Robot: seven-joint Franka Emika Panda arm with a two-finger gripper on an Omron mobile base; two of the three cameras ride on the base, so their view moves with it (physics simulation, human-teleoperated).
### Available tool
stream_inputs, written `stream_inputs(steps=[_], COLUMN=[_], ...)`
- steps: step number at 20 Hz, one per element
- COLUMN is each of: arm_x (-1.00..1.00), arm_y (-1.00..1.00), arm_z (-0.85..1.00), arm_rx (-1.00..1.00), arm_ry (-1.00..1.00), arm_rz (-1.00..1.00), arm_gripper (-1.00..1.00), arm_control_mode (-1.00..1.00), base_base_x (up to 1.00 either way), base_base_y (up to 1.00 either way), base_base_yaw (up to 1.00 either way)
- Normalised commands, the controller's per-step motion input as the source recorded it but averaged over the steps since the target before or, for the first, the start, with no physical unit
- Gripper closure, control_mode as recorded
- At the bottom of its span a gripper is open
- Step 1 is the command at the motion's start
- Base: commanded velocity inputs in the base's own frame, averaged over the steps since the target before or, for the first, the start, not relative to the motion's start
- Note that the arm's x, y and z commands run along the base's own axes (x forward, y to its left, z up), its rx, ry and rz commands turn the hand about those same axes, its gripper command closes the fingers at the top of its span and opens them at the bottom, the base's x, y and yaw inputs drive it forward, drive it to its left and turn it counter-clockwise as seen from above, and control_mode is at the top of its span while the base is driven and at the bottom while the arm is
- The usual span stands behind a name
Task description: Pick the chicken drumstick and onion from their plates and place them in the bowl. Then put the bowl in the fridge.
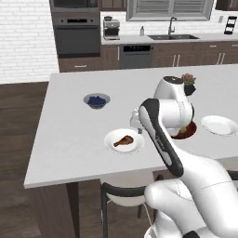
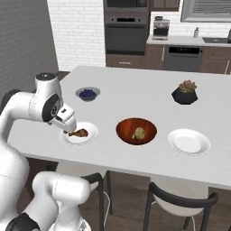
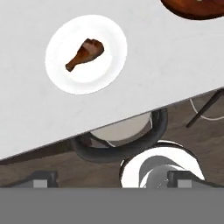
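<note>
While the arm's body covers much of the bowl (image 1: 188,132) in the left base view, the drumstick (image 1: 123,140) lies on the near plate (image 1: 111,142); another plate (image 1: 219,125) sits right.

From the right base view, the onion (image 2: 139,133) rests inside the bowl (image 2: 124,131), the gripper (image 2: 67,128) beside the drumstick (image 2: 79,132).

Looking down from the hand, fingers (image 3: 41,179) spread wide, drumstick (image 3: 85,53) on its plate (image 3: 61,52).

Bare counter (image 2: 135,97) around drumstick plate (image 2: 90,135), wooden bowl (image 2: 124,128) just beside, blueberry bowl (image 2: 88,94) well behind
</note>
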Motion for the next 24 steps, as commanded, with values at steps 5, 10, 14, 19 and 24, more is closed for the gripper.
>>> stream_inputs(steps=[5, 10, 14, 19, 24], arm_x=[0.78, 0.77, 0.83, 0.7, 0.7], arm_y=[0.21, -0.32, -0.1, 0.02, 0.05], arm_z=[-0.39, -0.37, -0.28, -0.6, -0.42], arm_rx=[0.03, 0.2, 0.11, 0.01, 0.0], arm_ry=[0.16, 0.07, 0.17, 0.18, 0.16], arm_rz=[-0.51, -0.04, 0.0, -0.05, -0.1], arm_gripper=[-1.0, -1.0, -1.0, -1.0, -1.0], arm_control_mode=[-1.0, -1.0, -1.0, -1.0, -1.0], base_base_x=[0.0, 0.0, 0.0, 0.0, 0.0], base_base_y=[0.0, 0.0, 0.0, 0.0, 0.0], base_base_yaw=[0.0, 0.0, 0.0, 0.0, 0.0])
